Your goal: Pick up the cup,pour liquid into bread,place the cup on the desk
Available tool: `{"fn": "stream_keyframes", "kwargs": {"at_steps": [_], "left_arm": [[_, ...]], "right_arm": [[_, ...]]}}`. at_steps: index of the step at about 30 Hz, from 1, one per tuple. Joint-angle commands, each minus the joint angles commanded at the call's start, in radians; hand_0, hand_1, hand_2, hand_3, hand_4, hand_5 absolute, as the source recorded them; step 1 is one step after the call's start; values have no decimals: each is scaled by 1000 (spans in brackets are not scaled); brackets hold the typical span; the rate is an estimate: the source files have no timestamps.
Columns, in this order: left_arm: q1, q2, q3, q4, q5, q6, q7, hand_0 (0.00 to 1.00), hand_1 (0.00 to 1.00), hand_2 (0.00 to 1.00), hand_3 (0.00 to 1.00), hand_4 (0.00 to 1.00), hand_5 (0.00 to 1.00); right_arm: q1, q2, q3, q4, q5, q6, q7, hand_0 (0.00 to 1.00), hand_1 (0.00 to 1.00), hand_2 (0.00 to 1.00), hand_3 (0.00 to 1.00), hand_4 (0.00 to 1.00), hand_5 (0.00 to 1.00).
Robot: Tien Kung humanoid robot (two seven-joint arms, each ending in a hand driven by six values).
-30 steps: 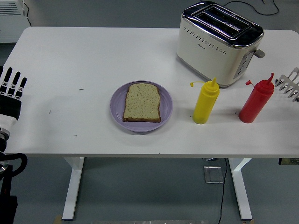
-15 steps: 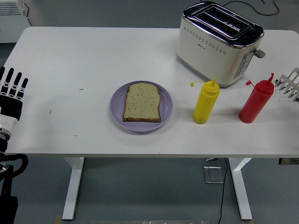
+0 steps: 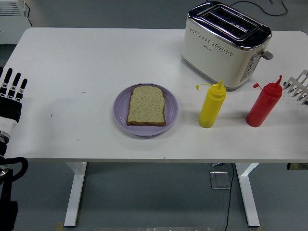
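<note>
Two bottles standing untouched beside the bread.
Bread (image 3: 146,106) is lying on the plate (image 3: 120,109); the red bottle (image 3: 263,103) is standing just left of a grey metal rack, the yellow bottle (image 3: 211,105) farther left. Left hand (image 3: 11,94) is resting, fingers extended, gripping nothing.

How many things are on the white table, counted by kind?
Plastic squeeze bottles: 2, the yellow squeeze bottle and the red squeeze bottle
Cream and chrome toaster: 1
Round purple plate: 1
Slice of brown bread: 1
Grey metal rack: 1
Total: 6
</note>
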Motion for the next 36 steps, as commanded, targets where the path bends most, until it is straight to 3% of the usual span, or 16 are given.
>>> {"fn": "stream_keyframes", "kwargs": {"at_steps": [36], "left_arm": [[-5,2,-3,-2,-2,-2,-1,787,737,735,698,544,998]], "right_arm": [[-3,4,-1,11,13,16,-16,814,758,807,830,669,720]]}}
